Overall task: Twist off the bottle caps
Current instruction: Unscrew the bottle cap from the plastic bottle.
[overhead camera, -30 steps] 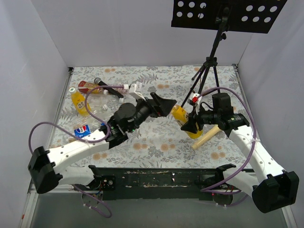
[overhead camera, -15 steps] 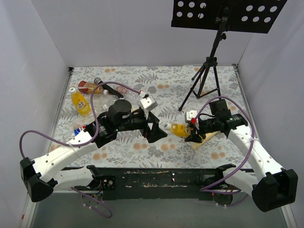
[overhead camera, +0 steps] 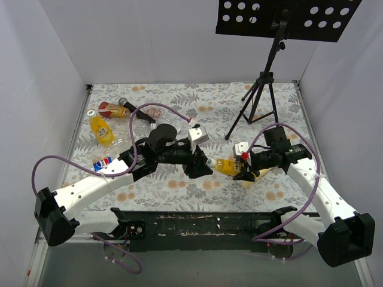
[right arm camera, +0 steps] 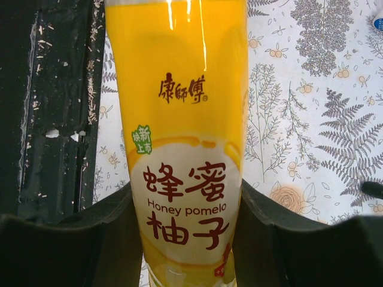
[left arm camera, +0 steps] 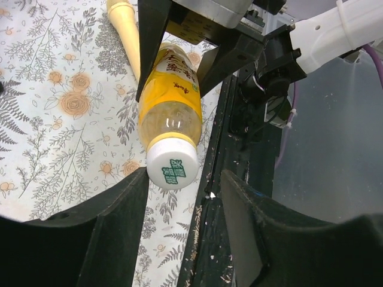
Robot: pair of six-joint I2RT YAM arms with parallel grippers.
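Bright, even, diffuse light from above in all three views; soft, faint shadows under the arms on the desk (overhead camera: pixel 179 95). Vertical glare streaks on the yellow bottle (right arm camera: pixel 185 137) in the right wrist view. Near fingers (left arm camera: pixel 114 239) dark and blurred in both wrist views. Overhead view sharp, undistorted.

Count: orange-yellow bottles (overhead camera: pixel 228 165) 2; red-labelled bottle (overhead camera: pixel 111 109) 1; clear bottles (overhead camera: pixel 103 163) possibly 2; microphone (overhead camera: pixel 127 104) 1.
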